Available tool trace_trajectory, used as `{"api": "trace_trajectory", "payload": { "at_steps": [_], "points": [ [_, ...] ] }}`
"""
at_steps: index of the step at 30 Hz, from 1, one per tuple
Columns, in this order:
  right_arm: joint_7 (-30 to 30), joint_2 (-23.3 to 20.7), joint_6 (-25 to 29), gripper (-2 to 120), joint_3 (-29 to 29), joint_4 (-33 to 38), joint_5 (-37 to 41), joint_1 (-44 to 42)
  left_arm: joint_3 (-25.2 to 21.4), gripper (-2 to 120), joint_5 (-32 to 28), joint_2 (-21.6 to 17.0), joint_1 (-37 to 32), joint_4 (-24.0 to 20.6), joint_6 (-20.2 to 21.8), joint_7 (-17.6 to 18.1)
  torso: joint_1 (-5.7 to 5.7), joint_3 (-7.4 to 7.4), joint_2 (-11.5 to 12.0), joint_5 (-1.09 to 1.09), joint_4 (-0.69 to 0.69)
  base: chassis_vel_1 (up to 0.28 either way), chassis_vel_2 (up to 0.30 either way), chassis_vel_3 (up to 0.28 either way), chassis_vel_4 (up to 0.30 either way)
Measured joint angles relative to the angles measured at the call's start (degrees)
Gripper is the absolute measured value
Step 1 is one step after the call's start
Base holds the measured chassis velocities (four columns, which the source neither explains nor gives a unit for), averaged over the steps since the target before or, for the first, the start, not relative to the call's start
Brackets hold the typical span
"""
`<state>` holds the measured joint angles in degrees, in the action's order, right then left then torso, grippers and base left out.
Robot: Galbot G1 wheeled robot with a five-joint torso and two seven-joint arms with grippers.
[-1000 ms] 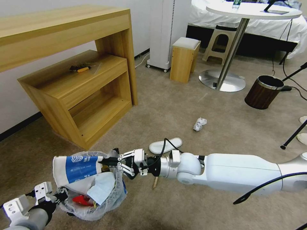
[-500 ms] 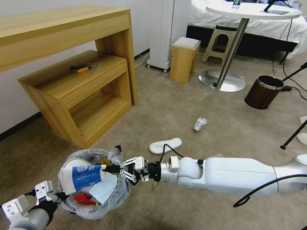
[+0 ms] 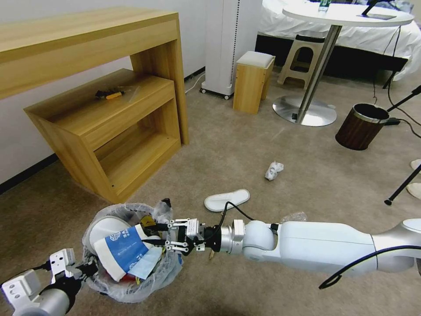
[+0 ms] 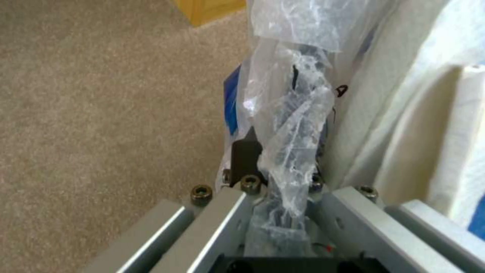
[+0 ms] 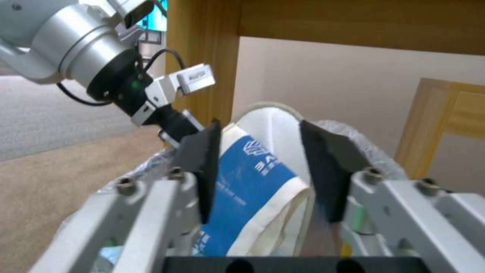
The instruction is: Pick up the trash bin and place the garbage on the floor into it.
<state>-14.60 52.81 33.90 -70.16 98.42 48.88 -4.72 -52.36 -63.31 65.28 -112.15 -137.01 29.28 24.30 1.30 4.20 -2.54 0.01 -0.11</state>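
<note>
At the head view's lower left the left gripper [image 3: 83, 268] pinches the bin [image 3: 131, 281] rim and bag, while the right gripper [image 3: 154, 233] hangs open around the cup [image 3: 125, 252] lying atop the heap, which could roll out onto the floor [image 3: 245, 153] if the bin tilts.

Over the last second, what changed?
The right tool came down, opened and let go of the paper cup, now lying in the trash bin. The left tool stays shut on the bin's bag. Slipper and white wad unmoved.
</note>
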Motion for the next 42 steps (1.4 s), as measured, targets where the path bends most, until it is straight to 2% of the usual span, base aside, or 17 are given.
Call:
{"api": "trace_trajectory", "payload": {
  "at_steps": [5, 9, 12, 15, 21, 23, 24, 30, 42],
  "points": [
    [0.18, -0.32, -0.33, 68, 1.14, 1.34, 0.37, -0.44, 0.28, 0, 0.46, 0.18, 0.45, 1.29, 0.0, -0.06, 0.0, 0.0, 0.0, -0.01, 0.0, 0.0, 0.0, 0.0, 0.0],
    [0.17, -0.54, -0.62, 78, 1.4, 1.95, 0.51, -0.53, 0.28, 0, 0.47, 0.18, 0.58, 1.5, 0.01, -0.07, 0.0, 0.0, 0.0, -0.01, 0.0, 0.0, 0.0, 0.0, 0.0],
    [1.66, -0.6, -1.03, 93, 3.11, 3.42, 0.93, -1.17, 0.4, 0, 0.85, 0.48, 0.7, 2.1, 0.0, -0.3, 0.0, 0.0, 0.0, -0.01, 0.0, 0.0, 0.0, 0.0, 0.0],
    [3.09, -0.32, -1.57, 99, 5.38, 4.16, 1.36, -1.96, 0.5, 0, 1.55, 0.79, 0.81, 2.38, -0.13, -0.64, 0.0, 0.0, 0.0, -0.02, 0.0, 0.0, 0.0, 0.0, 0.0],
    [6.1, -0.45, -3.31, 100, 13.38, 4.46, 2.69, -4.75, 0.3, 0, 2.63, 1.08, 1.35, 2.54, -0.91, -1.01, 0.0, 0.0, 0.0, -0.01, 0.0, 0.0, 0.0, 0.0, 0.0],
    [7.08, -1.32, -4.11, 100, 17.75, 3.64, 2.78, -6.63, 0.19, 0, 3.24, 1.4, 1.42, 2.53, -1.25, -1.2, 0.0, 0.0, 0.0, -0.01, 0.0, 0.0, 0.0, 0.0, 0.0],
    [7.08, -1.32, -4.11, 100, 17.75, 3.64, 2.78, -6.63, 0.19, 0, 3.24, 1.4, 1.42, 2.53, -1.25, -1.2, 0.0, 0.0, 0.0, -0.01, 0.0, 0.0, 0.0, 0.0, 0.0],
    [11.36, -4.26, -6.12, 100, 27.16, 0.95, 1.56, -13.41, 0.21, 0, 6.25, 3.52, 1.95, 2.5, -2.4, -2.56, 0.0, 0.0, 0.0, 0.0, 0.0, 0.0, 0.0, 0.0, 0.0],
    [17.23, -9.34, -10.29, 100, 37.85, -6.77, 0.0, -23.9, -0.54, 0, 9.29, 5.02, 2.65, 2.2, -4.06, -4.41, 0.0, 0.0, 0.0, 0.01, 0.0, 0.0, 0.0, 0.0, 0.0]
  ]
}}
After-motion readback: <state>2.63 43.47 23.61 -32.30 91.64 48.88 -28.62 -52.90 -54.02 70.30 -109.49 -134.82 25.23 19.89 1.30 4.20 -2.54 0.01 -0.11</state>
